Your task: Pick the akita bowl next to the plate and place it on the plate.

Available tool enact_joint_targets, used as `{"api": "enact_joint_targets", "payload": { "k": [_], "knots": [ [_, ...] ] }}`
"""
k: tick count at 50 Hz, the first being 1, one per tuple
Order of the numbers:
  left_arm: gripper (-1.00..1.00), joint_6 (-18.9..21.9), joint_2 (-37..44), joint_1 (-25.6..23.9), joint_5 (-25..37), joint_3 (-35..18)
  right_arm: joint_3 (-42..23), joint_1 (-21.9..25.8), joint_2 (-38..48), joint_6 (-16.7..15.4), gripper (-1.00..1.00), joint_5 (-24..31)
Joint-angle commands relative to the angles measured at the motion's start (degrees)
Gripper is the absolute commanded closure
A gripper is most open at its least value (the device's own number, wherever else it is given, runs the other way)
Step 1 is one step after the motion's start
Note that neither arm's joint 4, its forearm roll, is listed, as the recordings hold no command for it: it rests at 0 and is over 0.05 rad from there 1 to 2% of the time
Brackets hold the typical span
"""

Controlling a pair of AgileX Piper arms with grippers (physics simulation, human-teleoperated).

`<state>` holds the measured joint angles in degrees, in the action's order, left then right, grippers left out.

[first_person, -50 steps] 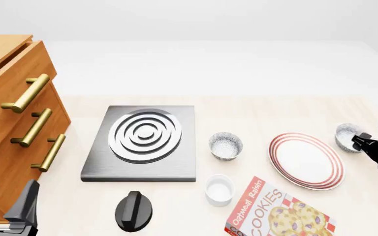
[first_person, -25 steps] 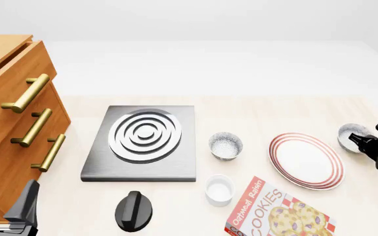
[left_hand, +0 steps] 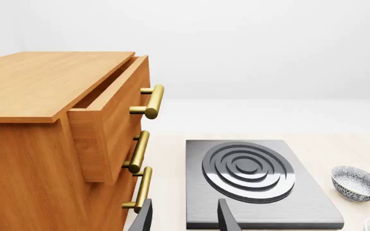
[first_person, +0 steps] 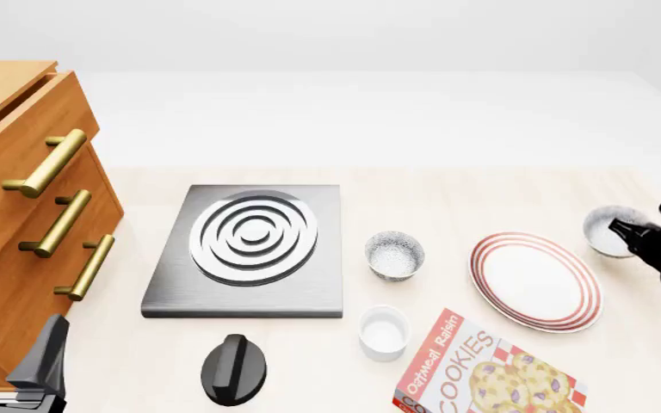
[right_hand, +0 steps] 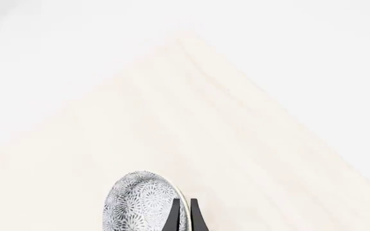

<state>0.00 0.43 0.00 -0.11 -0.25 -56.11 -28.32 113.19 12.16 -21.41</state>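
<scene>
**Gripping the bowl's rim at the table's right edge**

Holding the akita bowl (first_person: 606, 231) by its rim, my right gripper (first_person: 627, 232) sits at the far right of the front view, just beyond the plate (first_person: 534, 280). My right wrist camera shows the two dark fingertips (right_hand: 174, 215) pressed close together with the bowl's thin wall between them, the speckled outside (right_hand: 140, 202) facing the lens and tilted up on its side. From the front the bowl lies beside the plate's far right rim, near it and not over it; I cannot tell whether it is touching the table or lifted clear.

My left gripper (first_person: 11, 348) hangs at the lower left corner of the front view, beside the wooden drawer unit (first_person: 21, 206). Its fingers (left_hand: 227, 216) stand apart with nothing between them, framing the near edge of the stove plate (left_hand: 256, 183) in my left wrist camera. The top drawer (left_hand: 111, 110) stands partly pulled out.

A second speckled bowl (first_person: 395, 255) rests between the stove plate and the plate, apart from both. Nearer me are a white cup (first_person: 384, 331), a black knob (first_person: 234, 368) and a cookie box (first_person: 485, 374) lying flat, its far corner close to the plate's near rim.
</scene>
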Motion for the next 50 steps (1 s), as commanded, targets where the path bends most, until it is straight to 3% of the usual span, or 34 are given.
{"api": "enact_joint_targets", "payload": {
  "k": [1,33,50],
  "knots": [
    [-1.00,0.0,0.0,0.0,0.0,0.0,1.0,0.9,-3.9,1.5,1.00,1.2],
    [-1.00,0.0,0.0,0.0,0.0,0.0,7.1,3.5,-12.2,2.9,1.00,1.5],
    [-1.00,0.0,0.0,0.0,0.0,0.0,10.7,7.0,-18.4,4.0,1.00,3.0]
  ]
}}
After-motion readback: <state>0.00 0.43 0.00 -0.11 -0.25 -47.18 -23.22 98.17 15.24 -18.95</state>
